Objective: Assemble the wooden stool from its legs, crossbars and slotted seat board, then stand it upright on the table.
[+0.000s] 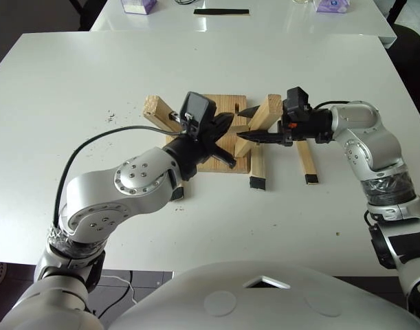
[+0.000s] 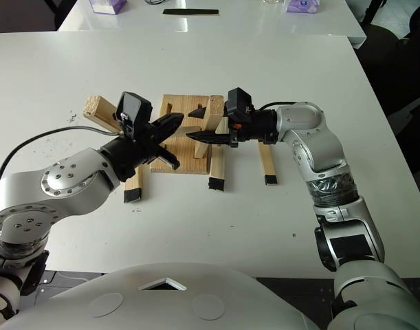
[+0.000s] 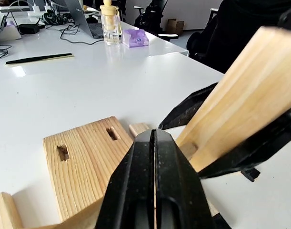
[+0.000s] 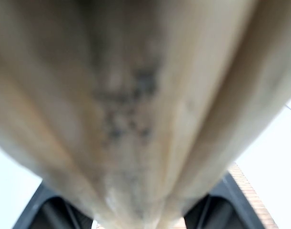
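A flat wooden seat board (image 3: 88,152) lies in the middle of the white table (image 1: 72,103). It has small slots (image 3: 63,152) cut in it.

The right gripper (image 1: 240,124) comes in from the right side. It is clamped on a wooden leg (image 1: 268,110). This leg is tilted, and its low end is down at the right edge of the seat board. From the right wrist, the leg is a blur of wood very close to the camera.

The left gripper (image 1: 229,141) hangs over the seat board, just beside the right gripper. Its two black fingers are spread apart, and I cannot see anything held between them.

A second leg (image 1: 158,110) is at the left side of the board, and the left arm hides part of it. A third leg (image 1: 258,168) lies flat by the near right corner of the board, with a black cap (image 1: 256,183) on its end. A fourth leg (image 1: 306,161) lies flat a bit farther right, under the right arm.

Behind is another table with a black strip (image 1: 221,12) on it.
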{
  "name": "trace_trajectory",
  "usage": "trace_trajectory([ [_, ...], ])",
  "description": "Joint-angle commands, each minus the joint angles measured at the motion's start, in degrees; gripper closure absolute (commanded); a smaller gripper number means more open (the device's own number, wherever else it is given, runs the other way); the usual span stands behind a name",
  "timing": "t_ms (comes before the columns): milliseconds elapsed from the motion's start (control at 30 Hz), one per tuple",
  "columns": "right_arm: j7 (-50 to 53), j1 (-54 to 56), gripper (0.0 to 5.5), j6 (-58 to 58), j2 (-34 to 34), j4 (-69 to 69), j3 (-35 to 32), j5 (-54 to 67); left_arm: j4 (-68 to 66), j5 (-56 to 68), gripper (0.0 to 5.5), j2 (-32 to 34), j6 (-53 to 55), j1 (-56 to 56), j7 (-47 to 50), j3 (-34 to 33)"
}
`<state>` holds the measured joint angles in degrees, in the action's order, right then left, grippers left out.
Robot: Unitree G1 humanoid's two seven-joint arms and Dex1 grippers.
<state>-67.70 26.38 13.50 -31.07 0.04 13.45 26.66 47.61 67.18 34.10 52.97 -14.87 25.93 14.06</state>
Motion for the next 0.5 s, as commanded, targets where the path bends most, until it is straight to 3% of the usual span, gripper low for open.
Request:
trace_trajectory([
  [33, 0.5, -0.3, 3.50, 1.1, -0.5, 2.2, 1.5, -4.1, -1.1, -3.0, 5.50, 0.0, 3.4, 2.4, -1.9, 2.0],
  [333, 0.7, 0.5, 3.50, 0.9, -0.2, 2.8, 1.3, -4.2, -5.0, -11.3, 5.50, -1.3, 6.9, 4.8, -6.8, 3.9],
  [500, 0.3, -0.1, 3.50, 1.3, -1.1, 1.9, 0.9, -3.7, -0.7, -9.5, 5.50, -7.1, 0.2, 1.0, -9.0, -3.1],
])
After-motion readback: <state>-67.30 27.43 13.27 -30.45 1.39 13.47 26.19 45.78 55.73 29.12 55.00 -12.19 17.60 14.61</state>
